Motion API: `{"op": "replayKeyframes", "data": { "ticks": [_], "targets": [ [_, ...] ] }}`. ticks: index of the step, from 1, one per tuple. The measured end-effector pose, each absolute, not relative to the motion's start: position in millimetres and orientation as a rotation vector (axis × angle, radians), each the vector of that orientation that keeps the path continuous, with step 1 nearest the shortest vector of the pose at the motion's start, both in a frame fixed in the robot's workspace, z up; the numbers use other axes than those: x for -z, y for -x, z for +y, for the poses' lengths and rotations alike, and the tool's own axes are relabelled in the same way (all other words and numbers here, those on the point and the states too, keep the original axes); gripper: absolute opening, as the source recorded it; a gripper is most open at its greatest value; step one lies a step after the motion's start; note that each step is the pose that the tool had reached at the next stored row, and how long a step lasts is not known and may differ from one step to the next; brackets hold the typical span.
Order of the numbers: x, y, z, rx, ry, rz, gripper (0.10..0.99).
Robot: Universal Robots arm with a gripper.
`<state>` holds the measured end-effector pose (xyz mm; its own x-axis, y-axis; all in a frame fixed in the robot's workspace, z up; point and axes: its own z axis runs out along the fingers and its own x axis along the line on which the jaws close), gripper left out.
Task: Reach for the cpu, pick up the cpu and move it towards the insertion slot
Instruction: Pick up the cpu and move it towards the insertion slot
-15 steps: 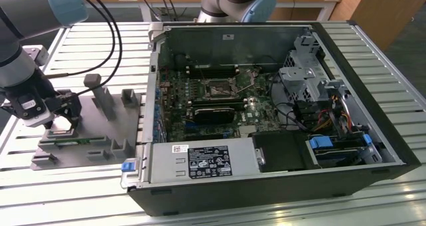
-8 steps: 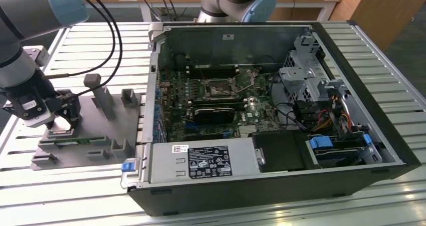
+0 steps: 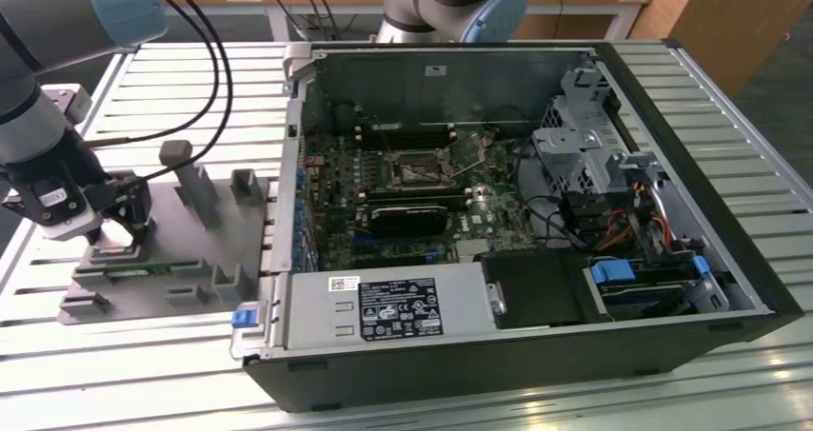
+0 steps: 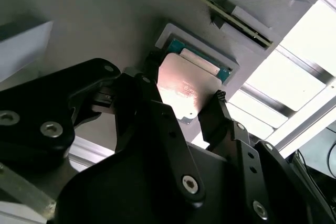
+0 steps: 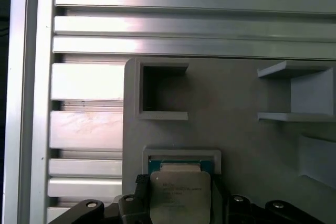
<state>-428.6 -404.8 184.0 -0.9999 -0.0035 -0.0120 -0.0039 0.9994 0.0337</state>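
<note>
Gripping the cpu (image 4: 184, 90) by two opposite edges, the gripper (image 4: 185, 86) has its jaws drawn in onto the chip. One finger (image 4: 151, 82) is against one edge and the other finger (image 4: 221, 113) against the far edge, so the silvery top shows between them. The cpu sits at its shallow framed recess in the grey fixture (image 5: 236, 103), with its green rim showing at the recess wall. I cannot tell whether it has left the recess floor. In the first wrist view the cpu (image 5: 180, 195) lies squarely between the dark finger links. In the exterior view the gripper (image 3: 112, 245) is down on the fixture (image 3: 152, 293) at that view's left. It is well apart from the slot (image 3: 417, 169) inside the open case (image 3: 711, 212).
</note>
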Motion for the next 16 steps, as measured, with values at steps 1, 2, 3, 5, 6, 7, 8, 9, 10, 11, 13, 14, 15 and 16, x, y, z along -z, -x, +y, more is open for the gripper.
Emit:
{"op": "replayKeyframes", "data": {
  "ticks": [1, 2, 3, 5, 6, 7, 8, 9, 10, 11, 13, 14, 15, 16],
  "targets": [
    [-185.0, 428.6, -404.8, -0.053, 0.006, 3.129, 0.545],
    [-185.9, 428.6, -404.8, -0.053, 0.006, 3.129, 0.545],
    [-187.1, 428.6, -404.8, -0.053, 0.006, 3.129, 0.545],
    [-190.0, 428.6, -404.8, -0.053, 0.006, 3.129, 0.545],
    [-192.3, 428.6, -404.8, -0.053, 0.006, 3.129, 0.545],
    [-194.7, 428.6, -404.8, -0.053, 0.006, 3.129, 0.545],
    [-196.8, 428.6, -404.8, -0.053, 0.006, 3.129, 0.545],
    [-198.7, 428.6, -404.8, -0.053, 0.006, 3.13, 0.545],
    [-200.4, 428.7, -404.8, -0.053, 0.006, 3.13, 0.545],
    [-202.2, 428.6, -404.8, -0.053, 0.006, 3.131, 0.545],
    [-203.6, 428.3, -405.1, -0.053, 0.006, 3.131, 0.545],
    [-203.8, 428.3, -405.0, -0.053, 0.006, 3.131, 0.545],
    [-204.2, 428.3, -405.1, -0.053, 0.006, 3.131, 0.545],
    [-204.6, 428.3, -405.1, -0.053, 0.006, 3.131, 0.545]
  ]
}}
